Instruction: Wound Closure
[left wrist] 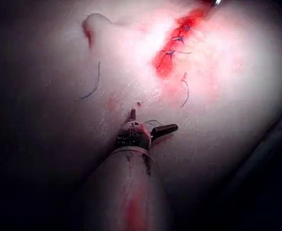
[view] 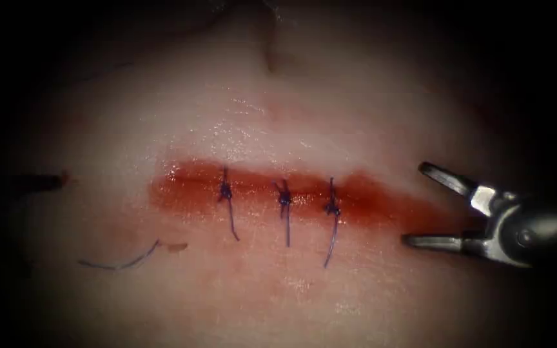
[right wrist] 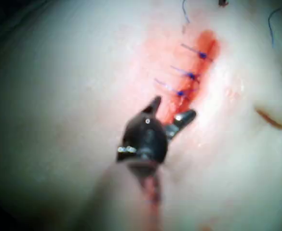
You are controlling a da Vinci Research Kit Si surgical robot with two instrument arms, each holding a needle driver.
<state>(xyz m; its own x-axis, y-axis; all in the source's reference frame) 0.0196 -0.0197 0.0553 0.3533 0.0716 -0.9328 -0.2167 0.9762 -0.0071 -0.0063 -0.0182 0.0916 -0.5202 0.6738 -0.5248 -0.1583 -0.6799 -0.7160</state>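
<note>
At least 2 stray thread scraps (view: 120, 261) lying loose.

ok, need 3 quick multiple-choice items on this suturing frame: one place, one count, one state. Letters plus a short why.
1. Where is the right tool in the endoscope view?
A. at the right end of the cut
B. at its left end
C. over the middle stitch

2. How many tied stitches cross the cut?
A. one
B. three
C. five

3. How do the right tool's jaws stand?
A. shut on the needle
B. shut on thread
C. open, holding nothing

Key: 1 A, it enters at the cut's right end. 2 B, three knots sit along the red line. 3 C, the jaws are spread wide with nothing between them.
</note>
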